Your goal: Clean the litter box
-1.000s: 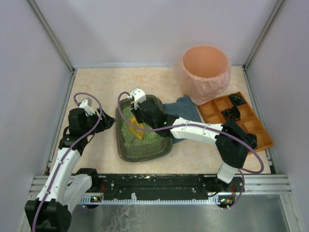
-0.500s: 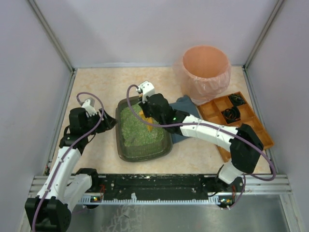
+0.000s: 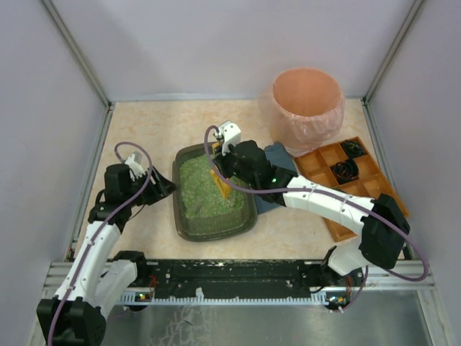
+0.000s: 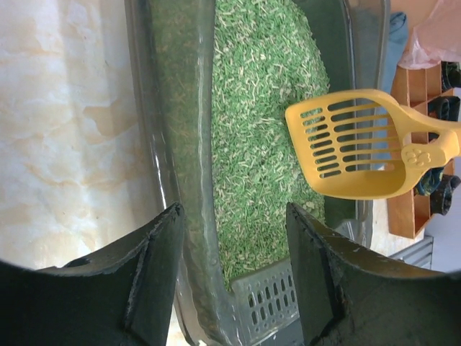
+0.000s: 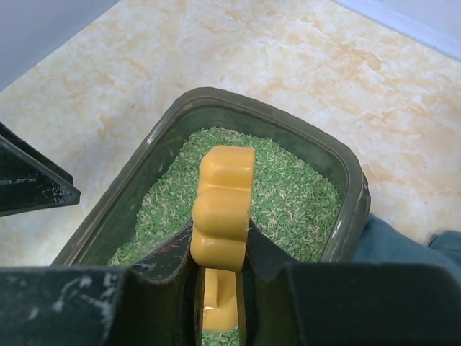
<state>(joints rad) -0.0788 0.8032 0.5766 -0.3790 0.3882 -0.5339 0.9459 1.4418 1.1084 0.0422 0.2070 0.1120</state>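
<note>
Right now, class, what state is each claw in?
Left claw: open, just beside the litter box rim.
Right claw: closed on the yellow scoop handle.

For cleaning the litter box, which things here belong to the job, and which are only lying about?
Job: litter box; green litter; yellow scoop, held by the right fingers; left fingers, open at the box's rim; pink-lined bin, probably for waste.
Lying about: blue cloth; orange compartment tray with black items.
</note>
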